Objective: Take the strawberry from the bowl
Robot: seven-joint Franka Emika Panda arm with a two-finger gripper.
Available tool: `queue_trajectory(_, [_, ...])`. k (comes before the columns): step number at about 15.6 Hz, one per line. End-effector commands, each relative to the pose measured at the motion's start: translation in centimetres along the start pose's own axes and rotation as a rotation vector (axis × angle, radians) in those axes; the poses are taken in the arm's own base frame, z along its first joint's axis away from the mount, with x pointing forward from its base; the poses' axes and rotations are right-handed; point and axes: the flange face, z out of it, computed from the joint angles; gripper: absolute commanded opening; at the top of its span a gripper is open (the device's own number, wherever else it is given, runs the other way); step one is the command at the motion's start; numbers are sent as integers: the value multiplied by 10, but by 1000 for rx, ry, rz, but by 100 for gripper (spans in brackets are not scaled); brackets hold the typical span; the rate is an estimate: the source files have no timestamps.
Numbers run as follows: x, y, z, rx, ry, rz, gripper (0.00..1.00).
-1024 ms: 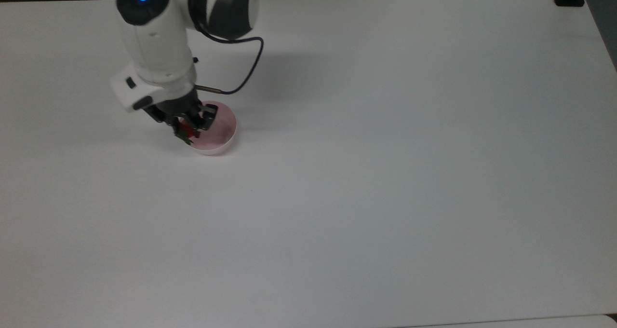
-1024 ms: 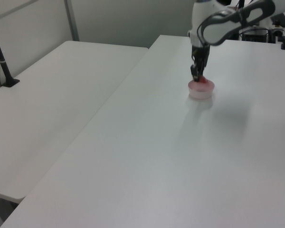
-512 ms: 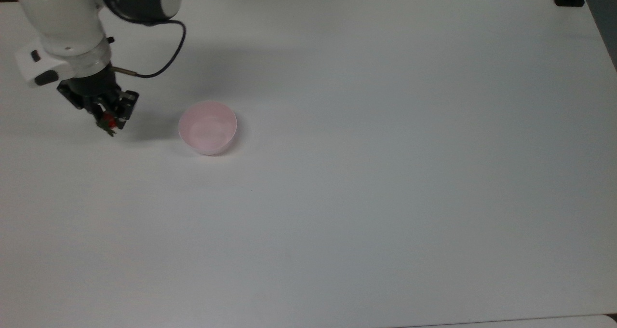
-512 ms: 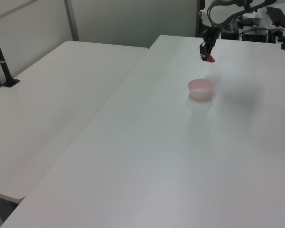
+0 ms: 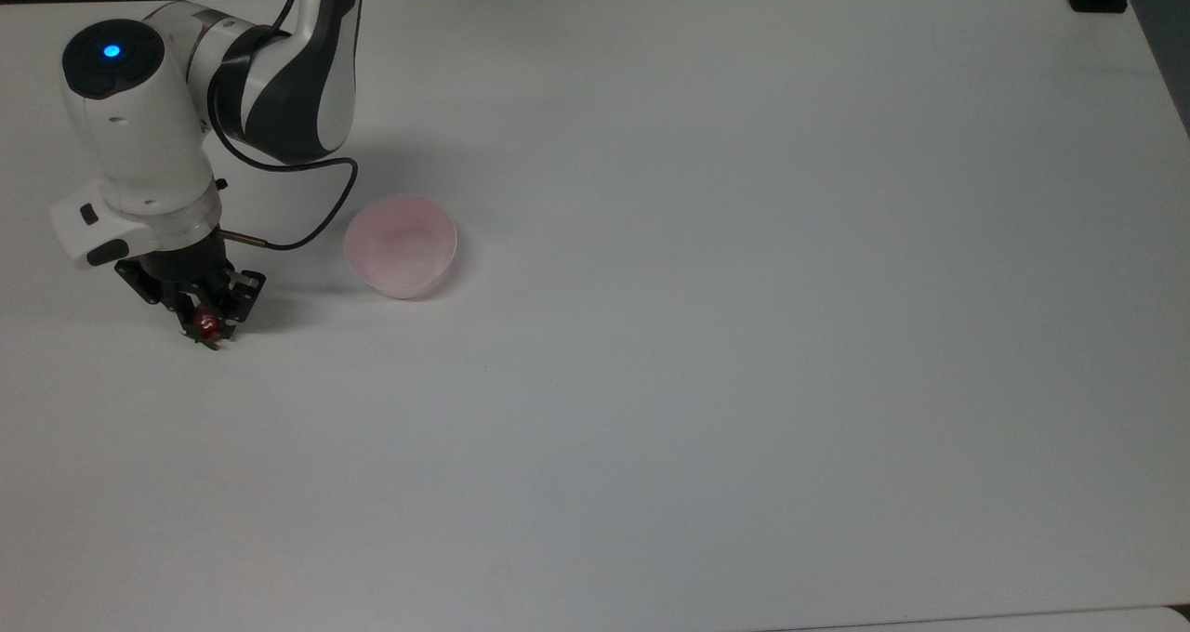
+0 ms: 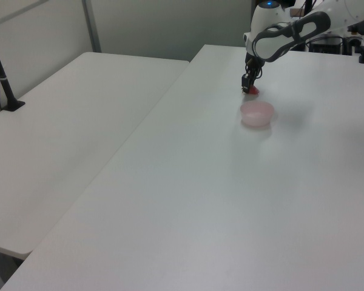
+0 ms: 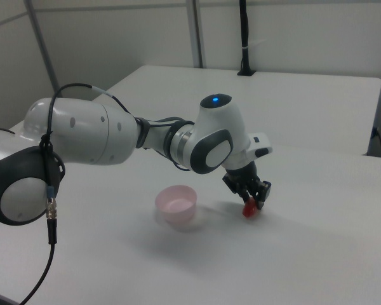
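My hand (image 5: 206, 321) is closed on the strawberry (image 5: 205, 324), the red fruit pinched between my two dark fingers (image 5: 232, 295) with its tip pointing down at the tabletop (image 5: 744, 335). In the top view I hold it well to the top view's left of the bowl (image 5: 401, 245), a stretch of bare white surface lying between us. In the right view the strawberry (image 7: 249, 209) hangs low, close over the tabletop (image 7: 305, 254) with its shadow just under it; I cannot tell whether it touches the surface. There the bowl (image 7: 176, 204) sits to the right view's left of my hand (image 7: 251, 202).

The bowl is pale pink, upright, and its smooth inside holds nothing. In the left view it (image 6: 257, 113) stands nearer the camera than my hand (image 6: 249, 88), and a speck of red, the strawberry (image 6: 253, 91), shows just beyond the bowl's far rim.

My white forearm (image 5: 139, 139) slants down to the wrist, a blue light (image 5: 112, 51) glowing on the joint cap, and a thin black cable (image 5: 316, 214) loops from the wrist back toward the arm. In the right view the big white and grey links of my arm (image 7: 82, 136) reach across from the right view's left. A second white table (image 6: 67, 133) stands beside mine in the left view, with a black post (image 6: 1, 73) clamped at its edge.
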Motion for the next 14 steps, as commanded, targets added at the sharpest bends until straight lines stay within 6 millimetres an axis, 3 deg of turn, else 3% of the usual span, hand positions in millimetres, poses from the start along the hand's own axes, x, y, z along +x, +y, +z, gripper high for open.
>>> queue_trajectory(1, [5, -1, -10, -3, 15, 9, 100])
queue_trajectory(2, [8, 1, -24, -11, 26, 15, 100])
queue_trajectory(4, [13, 4, -70, -6, 62, 36, 100])
queue_trajectory(7, [4, 3, -144, 19, -10, 93, 100])
queue_trajectory(12, [-35, -25, -273, 47, -141, 171, 100])
queue_trajectory(14, [-56, -40, -312, 58, -201, 166, 100])
